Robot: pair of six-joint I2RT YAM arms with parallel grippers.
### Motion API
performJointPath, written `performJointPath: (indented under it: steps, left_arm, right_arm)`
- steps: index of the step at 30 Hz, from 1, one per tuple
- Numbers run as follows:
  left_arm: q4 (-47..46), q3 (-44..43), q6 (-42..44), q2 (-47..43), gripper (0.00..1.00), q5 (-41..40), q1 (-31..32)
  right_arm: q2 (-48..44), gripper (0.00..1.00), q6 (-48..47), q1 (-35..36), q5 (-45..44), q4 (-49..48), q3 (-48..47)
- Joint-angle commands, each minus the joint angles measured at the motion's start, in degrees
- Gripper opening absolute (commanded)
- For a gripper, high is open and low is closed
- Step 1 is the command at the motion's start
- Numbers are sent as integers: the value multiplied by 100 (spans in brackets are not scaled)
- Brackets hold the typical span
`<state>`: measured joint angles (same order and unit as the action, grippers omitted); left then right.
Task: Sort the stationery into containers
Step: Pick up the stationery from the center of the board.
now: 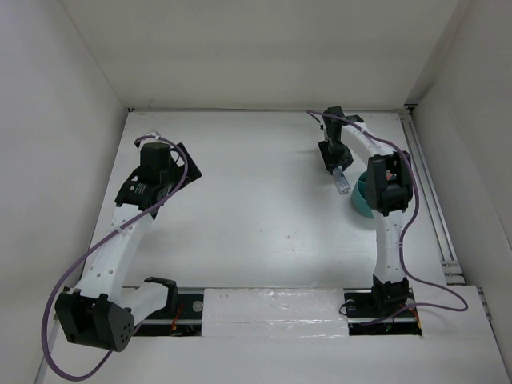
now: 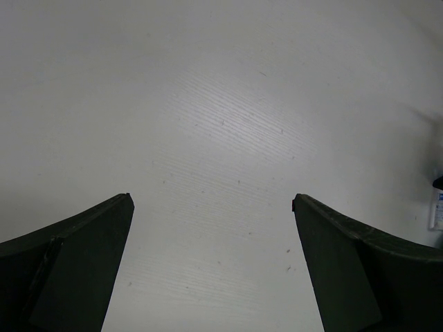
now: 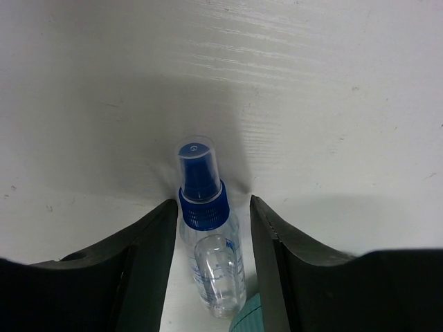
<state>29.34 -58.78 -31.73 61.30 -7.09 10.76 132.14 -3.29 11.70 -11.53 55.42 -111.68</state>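
**Top external.** The clear blue-capped bottle lies on the table, its long axis running from 11 to 5 o'clock. It sits under the right gripper, which is by far the nearer. The teal-green cup is just beside the bottle at 4 o'clock. The right arm hides most of the cup, dividers included. The left gripper hangs well apart at 9 o'clock.

**Left wrist.** The left gripper has its jaws spread wide over bare table. A pale scrap at the 3 o'clock edge is cut off, and we cannot name it.

**Right wrist.** The right gripper straddles the bottle, whose cap points to 12 o'clock. The jaws stand apart, with table showing beside the 3 o'clock jaw. We cannot tell whether the 9 o'clock jaw touches the bottle. A sliver of cup shows at 6 o'clock. We find no other stationery in any view.
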Motion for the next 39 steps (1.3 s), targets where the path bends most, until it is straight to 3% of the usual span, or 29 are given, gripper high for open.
performJointPath:
  steps: [1,16,29,32,33,35,39]
  left_arm:
    - [-166,34,79,-144,100,41,-22]
    - [-166,34,79,-92,100,94,-22]
    - [-166,34,132,-92,100,94,-22]
    - [-166,34,132,-92,100,94,-22]
    - [-166,34,132,-92,100,94,-22]
    - [-166,34,132,-92,100,94,-22]
    - [-166,34,132,-92,100,94,-22]
  right_arm:
    - [216,52,-40,-19,2,-75,-170]
    - [374,59,-93,-19,160,-22,-416]
    - [374,33,-146,-19,160,-22,-416]
    - [374,23,-146,-71,213,-22,-416]
    - [374,9,-146,-72,213,-22,-416]
    - [374,2,-146,-72,213,-22,-416]
    - [374,0,-146,-72,213,-22,-416]
